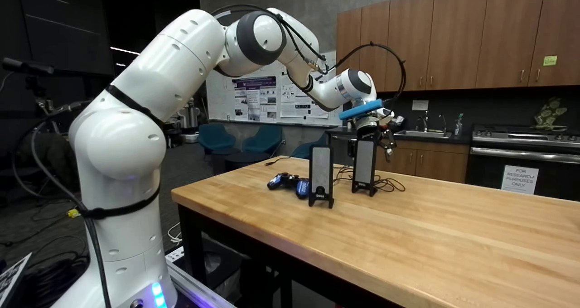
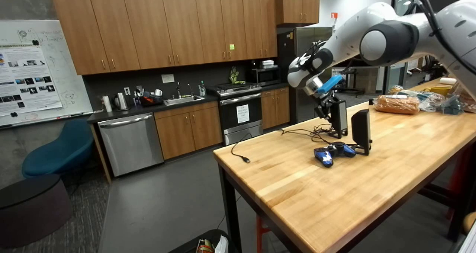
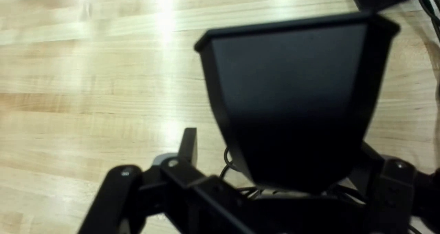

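Jaws spread wide and gripping nothing that I can see, my gripper (image 3: 279, 142) hangs by the upper part of the nearer speaker (image 3: 292, 82), which stands upright on the wooden table (image 1: 453, 235) and shows between the fingers in the wrist view. One finger (image 3: 187, 144) has a gap beside the casing; whether its partner touches, I can't make out from here. I'd judge this speaker fairly light, stiff and easy to topple, being tall and slim on a small footed stand, with smooth sides that could slip if pinched crookedly. I'd favour a hold across its narrow width, near mid-height, with no pressure on the grille, and I'd expect the black cable (image 2: 317, 133) lying loose below the gripper to drag. Past this one from my gripper stands a second speaker (image 1: 321, 172), with a blue and black game controller (image 2: 337, 148) beside it. As for containers, a clear bag (image 2: 413, 106) with what looks like a brown loaf (image 2: 393, 103) inside lies farther along the table, well apart from the gripper; across the room from it, a dark dish rack (image 2: 152, 101) carries a white cup-like piece (image 2: 158, 92); and far below its level, a black bin (image 2: 214, 233) holds coloured packaging (image 2: 203, 246).
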{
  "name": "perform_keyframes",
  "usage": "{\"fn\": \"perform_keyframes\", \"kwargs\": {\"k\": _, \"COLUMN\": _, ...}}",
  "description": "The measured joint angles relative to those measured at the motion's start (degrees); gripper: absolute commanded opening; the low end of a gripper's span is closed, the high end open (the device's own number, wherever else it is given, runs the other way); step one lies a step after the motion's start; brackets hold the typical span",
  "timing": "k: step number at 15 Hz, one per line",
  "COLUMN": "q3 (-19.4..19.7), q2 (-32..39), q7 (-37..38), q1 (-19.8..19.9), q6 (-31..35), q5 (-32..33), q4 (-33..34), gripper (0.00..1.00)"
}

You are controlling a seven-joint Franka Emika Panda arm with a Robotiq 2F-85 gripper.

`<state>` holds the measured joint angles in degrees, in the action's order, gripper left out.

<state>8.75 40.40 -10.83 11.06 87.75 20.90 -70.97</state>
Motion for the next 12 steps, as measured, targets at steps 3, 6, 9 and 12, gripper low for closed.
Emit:
{"fn": "perform_keyframes", "kwargs": {"k": 3, "q3": -0.2, "q2": -2.5, "q7": 0.8, "q1": 0.0, "q6": 5.3, "q5": -1.0, "q4": -3.4, "gripper": 1.00}}
{"fn": "perform_keyframes", "kwargs": {"k": 6, "q3": -0.8, "q2": -3.7, "q7": 2.1, "q1": 0.0, "q6": 10.7, "q5": -3.3, "q4": -5.0, "gripper": 1.00}}
{"fn": "perform_keyframes", "kwargs": {"k": 9, "q3": -1.6, "q2": -3.9, "q7": 4.1, "q1": -0.6, "q6": 15.2, "q5": -5.9, "q4": -4.9, "gripper": 1.00}}
{"fn": "perform_keyframes", "kwargs": {"k": 12, "q3": -2.2, "q2": -3.9, "q7": 6.1, "q1": -1.9, "q6": 18.7, "q5": -7.8, "q4": -4.6, "gripper": 1.00}}
